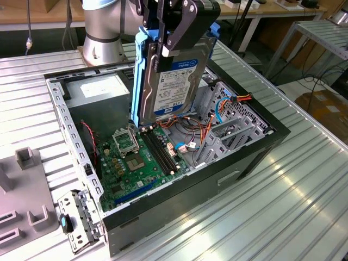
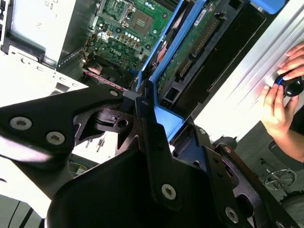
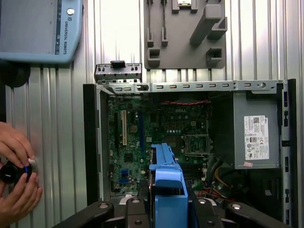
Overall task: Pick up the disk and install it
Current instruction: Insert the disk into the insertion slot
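The disk (image 1: 175, 76) hangs on edge above the open computer case (image 1: 69, 126), over the back part of the motherboard (image 1: 130, 160). It is silver-grey with a white and blue label and sits in blue side rails. My gripper (image 1: 163, 39) is shut on its upper end, the black fingers (image 1: 182, 27) clamping across the blue rails. In the second wrist view the disk's circuit-board side (image 2: 199, 42) runs down from the gripper (image 2: 154, 121). In the first wrist view the blue rail (image 3: 166, 187) sticks out of the gripper (image 3: 166, 211) above the case's interior.
Inside the case are a metal drive cage (image 1: 231, 128) with orange and blue cables, and a grey power supply (image 3: 256, 128) with a white sticker. A grey fixture plate (image 1: 22, 201) and a loose metal bracket (image 1: 76, 220) lie beside the case. A person's hands (image 3: 16, 166) hold a black knob.
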Motion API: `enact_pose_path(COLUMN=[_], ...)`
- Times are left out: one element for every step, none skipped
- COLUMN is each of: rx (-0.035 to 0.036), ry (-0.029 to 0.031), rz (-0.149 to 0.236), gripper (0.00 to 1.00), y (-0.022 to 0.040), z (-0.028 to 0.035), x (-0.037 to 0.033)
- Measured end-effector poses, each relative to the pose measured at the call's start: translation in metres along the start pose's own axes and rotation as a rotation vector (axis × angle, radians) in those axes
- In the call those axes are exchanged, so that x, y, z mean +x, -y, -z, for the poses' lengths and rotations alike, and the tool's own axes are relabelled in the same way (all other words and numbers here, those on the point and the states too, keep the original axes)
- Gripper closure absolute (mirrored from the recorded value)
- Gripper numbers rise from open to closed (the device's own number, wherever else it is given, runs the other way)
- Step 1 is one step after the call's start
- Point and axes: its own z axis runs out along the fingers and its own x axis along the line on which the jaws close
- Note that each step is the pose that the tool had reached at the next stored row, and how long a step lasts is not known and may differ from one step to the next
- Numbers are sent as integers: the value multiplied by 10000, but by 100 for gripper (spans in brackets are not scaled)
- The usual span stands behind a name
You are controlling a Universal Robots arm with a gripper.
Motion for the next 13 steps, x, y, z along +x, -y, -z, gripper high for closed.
enact_pose_path(rx=[1,1,0,0,0,0,0,-1,-4,-6,-8,-9,-11], ry=[3,2,0,0,2,2,3,0,1,0,0,1,0], rz=[2,1,1,1,1,0,0,0,0,1,0,0,1], gripper=[63,63,63,63,63,63,63,63,63,63,63,63,63], y=[5,9,11,14,17,21,32,89,160,203,260,305,389], z=[-4,-4,-4,-5,-6,-7,-8,-8,-9,-10,-11,-12,-13], x=[7,13,26,47,61,70,71,70,68,67,65,64,61])
